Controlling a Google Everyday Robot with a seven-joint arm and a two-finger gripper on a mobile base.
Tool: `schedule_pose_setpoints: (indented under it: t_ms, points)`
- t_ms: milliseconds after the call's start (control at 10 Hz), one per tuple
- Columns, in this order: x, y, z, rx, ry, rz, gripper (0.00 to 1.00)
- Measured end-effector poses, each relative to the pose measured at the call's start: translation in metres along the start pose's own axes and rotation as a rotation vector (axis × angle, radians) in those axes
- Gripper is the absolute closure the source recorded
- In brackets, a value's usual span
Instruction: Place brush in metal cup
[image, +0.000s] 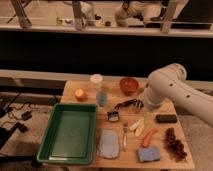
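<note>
The brush (128, 104), dark and long, lies on the wooden table (90, 156) in the middle, below the red bowl. The metal cup (113, 116) is small and dark and stands just in front and to the left of the brush. My white arm (167, 90) reaches in from the right over the table. My gripper (148, 116) hangs below it, just right of the brush's right end and above the table.
A green tray (70, 134) fills the table's left. A white cup (96, 80), pale blue cup (102, 98), orange fruit (80, 94) and red bowl (128, 85) stand at the back. A blue cloth (108, 144), sponge (149, 154), carrot (148, 136) and grapes (175, 143) lie in front.
</note>
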Motion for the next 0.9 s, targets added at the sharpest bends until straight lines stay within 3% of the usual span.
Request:
schedule_pose_setpoints:
  t_ms: [900]
  points:
    - [-0.063, -0.038, 0.027, -0.002, -0.081, -0.119, 0.20]
